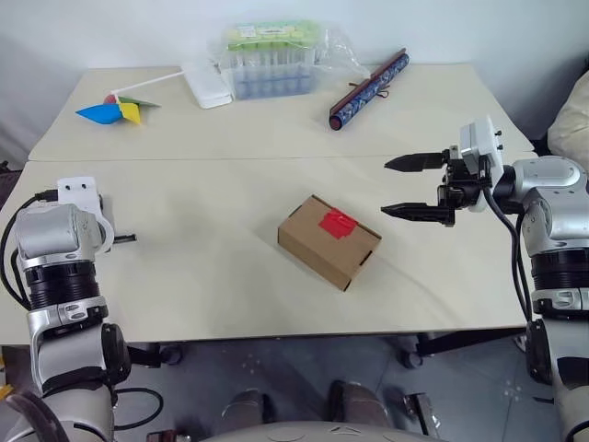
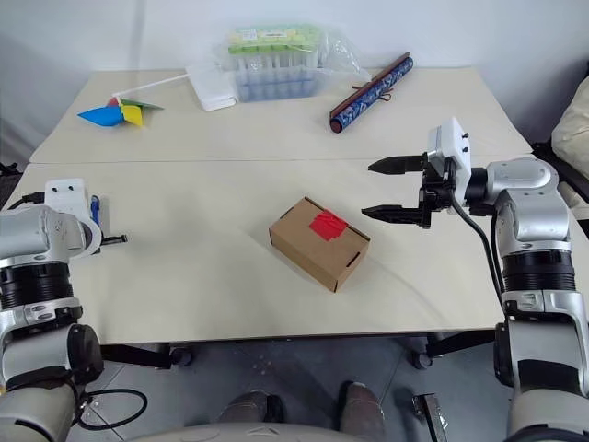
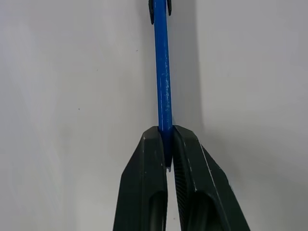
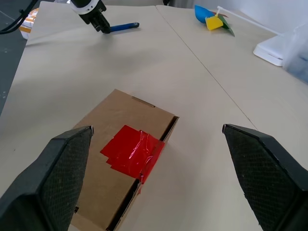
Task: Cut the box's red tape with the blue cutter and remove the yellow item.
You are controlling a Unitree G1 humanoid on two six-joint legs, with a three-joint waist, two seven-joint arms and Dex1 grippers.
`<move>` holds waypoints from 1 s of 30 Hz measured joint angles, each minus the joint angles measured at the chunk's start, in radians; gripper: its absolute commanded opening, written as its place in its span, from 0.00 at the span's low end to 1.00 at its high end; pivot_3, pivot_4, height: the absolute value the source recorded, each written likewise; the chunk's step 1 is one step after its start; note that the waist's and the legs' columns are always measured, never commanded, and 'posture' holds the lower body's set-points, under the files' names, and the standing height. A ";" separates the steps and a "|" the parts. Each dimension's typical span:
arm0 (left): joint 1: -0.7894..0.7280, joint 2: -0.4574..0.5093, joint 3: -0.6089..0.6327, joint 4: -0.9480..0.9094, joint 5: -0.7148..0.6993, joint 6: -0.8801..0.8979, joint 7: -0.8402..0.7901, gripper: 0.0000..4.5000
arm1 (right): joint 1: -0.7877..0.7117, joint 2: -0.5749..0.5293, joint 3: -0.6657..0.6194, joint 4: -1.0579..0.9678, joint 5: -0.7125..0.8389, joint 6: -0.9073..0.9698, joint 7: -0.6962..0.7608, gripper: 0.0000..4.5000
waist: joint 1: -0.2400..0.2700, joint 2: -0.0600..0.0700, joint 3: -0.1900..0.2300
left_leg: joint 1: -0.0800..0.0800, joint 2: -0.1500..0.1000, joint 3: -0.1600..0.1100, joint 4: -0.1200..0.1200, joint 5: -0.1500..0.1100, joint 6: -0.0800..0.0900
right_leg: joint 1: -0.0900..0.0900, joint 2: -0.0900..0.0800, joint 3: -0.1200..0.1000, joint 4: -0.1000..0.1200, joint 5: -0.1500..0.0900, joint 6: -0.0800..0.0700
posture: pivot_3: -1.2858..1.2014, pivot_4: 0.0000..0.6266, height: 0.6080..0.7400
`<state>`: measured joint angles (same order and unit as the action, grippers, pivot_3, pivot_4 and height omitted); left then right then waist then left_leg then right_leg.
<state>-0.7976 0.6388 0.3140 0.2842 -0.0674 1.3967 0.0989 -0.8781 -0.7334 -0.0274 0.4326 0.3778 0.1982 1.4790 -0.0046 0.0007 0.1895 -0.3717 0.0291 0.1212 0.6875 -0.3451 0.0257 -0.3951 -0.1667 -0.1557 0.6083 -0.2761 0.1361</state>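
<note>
A brown cardboard box (image 1: pixel 329 241) sealed with red tape (image 1: pixel 337 222) lies mid-table (image 1: pixel 212 276), just beside and below the right claw (image 1: pixel 406 187), whose fingers stand wide apart, pointing level toward the robot's left. At the table's left edge, the left claw (image 3: pixel 166 144) is clamped on the blue cutter (image 3: pixel 162 72), angled downward. The cutter's far tip is in sight.

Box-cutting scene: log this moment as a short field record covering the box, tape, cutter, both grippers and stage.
box: brown carton on the table's middle, flaps shut
red tape: across the top seam, uncut
blue cutter: clamped in the left gripper
left gripper: shut on the cutter, far left of the box
right gripper: open, right of the box
stage: cutter picked up, cutting not begun
</note>
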 measured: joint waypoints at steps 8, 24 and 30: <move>0.009 0.008 -0.066 -0.008 0.027 -0.018 -0.036 0.01 | 0.000 0.000 0.000 0.000 0.000 0.000 -0.002 1.00 | 0.000 0.000 0.000 | 0.000 0.000 0.000 0.000 0.000 0.000 | 0.000 0.000 0.000 0.000 0.000 0.000 | 0.52 0.24 1.00; 0.004 -0.044 -0.015 -0.093 0.041 0.061 -0.040 0.37 | 0.000 -0.001 0.000 0.000 -0.005 0.000 -0.009 1.00 | 0.006 0.000 0.000 | 0.000 0.000 0.000 0.001 0.000 0.000 | 0.000 0.000 0.000 0.000 0.000 0.000 | 0.52 0.24 1.00; 0.035 -0.044 0.003 -0.141 0.037 0.075 -0.067 0.37 | 0.000 -0.001 0.000 0.000 -0.005 0.000 -0.011 1.00 | 0.002 0.000 0.000 | 0.000 0.000 0.000 0.000 0.000 0.000 | 0.000 0.000 0.000 0.000 0.000 0.000 | 0.52 0.24 1.00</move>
<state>-0.7623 0.5946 0.3168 0.1434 -0.0308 1.4720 0.0321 -0.8782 -0.7342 -0.0272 0.4322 0.3724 0.1983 1.4680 -0.0029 0.0006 0.1895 -0.3719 0.0292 0.1209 0.6879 -0.3448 0.0256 -0.3947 -0.1668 -0.1558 0.6083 -0.2761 0.1360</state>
